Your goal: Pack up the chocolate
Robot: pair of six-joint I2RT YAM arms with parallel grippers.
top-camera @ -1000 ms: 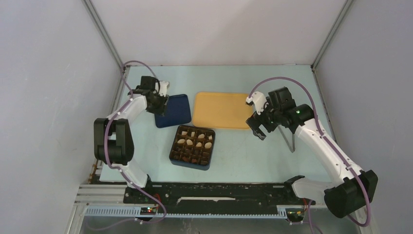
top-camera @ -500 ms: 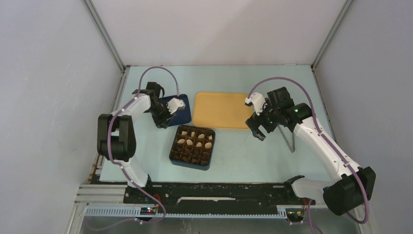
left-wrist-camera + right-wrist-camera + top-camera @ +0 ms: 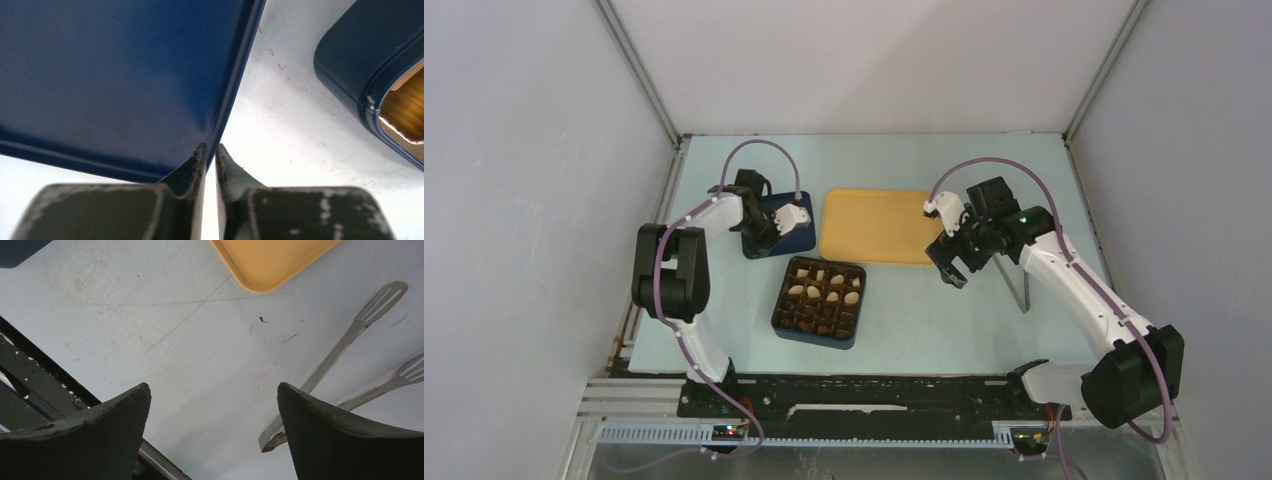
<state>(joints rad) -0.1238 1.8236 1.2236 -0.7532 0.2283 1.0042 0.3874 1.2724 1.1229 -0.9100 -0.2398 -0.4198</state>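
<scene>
Left tool (image 3: 210,148) swung rightward onto blue lid (image 3: 110,75); narrowed from half-open to pinching its rim.

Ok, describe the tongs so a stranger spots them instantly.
Find the yellow tray at the middle of the table and look just right of it. There lie metal tongs, the only silvery thing, with thin arms and slotted tips.
</scene>
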